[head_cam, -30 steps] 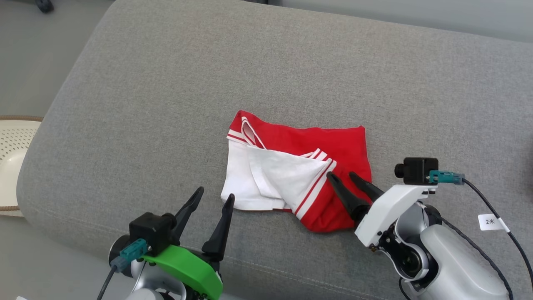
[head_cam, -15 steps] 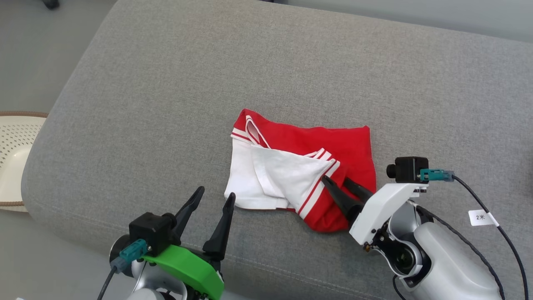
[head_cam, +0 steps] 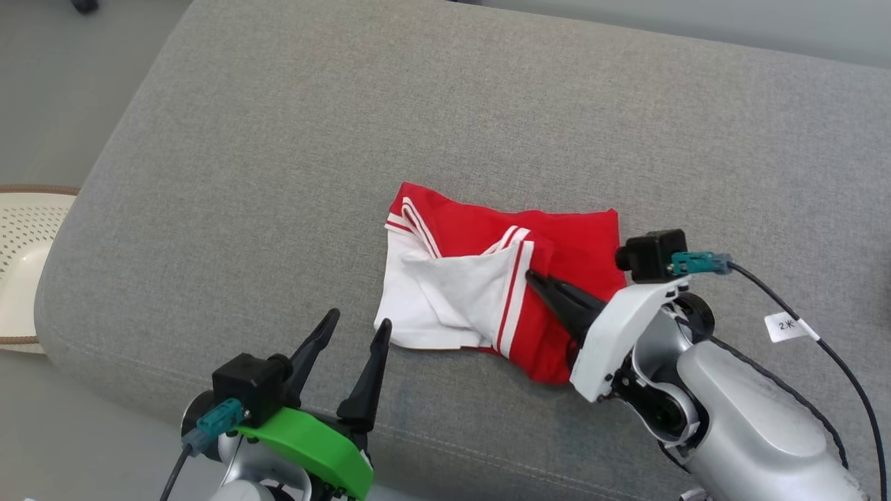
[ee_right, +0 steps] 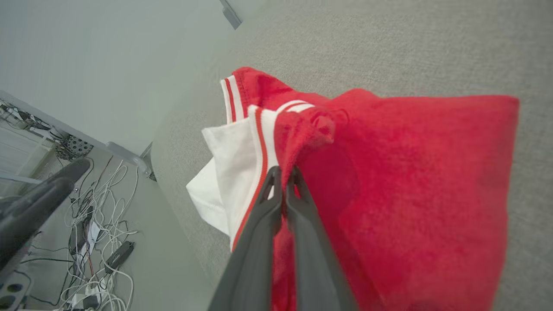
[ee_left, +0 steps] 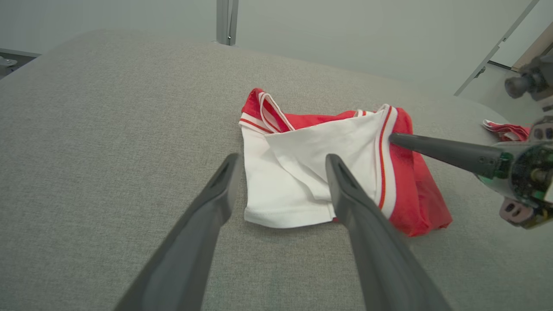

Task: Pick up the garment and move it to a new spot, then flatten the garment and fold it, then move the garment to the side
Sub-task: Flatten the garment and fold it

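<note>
The right gripper (head_cam: 536,280) held its fingers clamped on a red fold of the garment (head_cam: 459,292), which lay crumpled on the couch (head_cam: 278,174) just beyond the left gripper (head_cam: 358,321), whose fingers stood wide apart, touching nothing.

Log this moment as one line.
step: fold | right hand: shut on garment | left hand: open, beside garment | surface: grey cushion

Grey cushion (head_cam: 278,174); cream perforated basket (head_cam: 21,233) left; cables (ee_right: 97,203) on floor.
</note>
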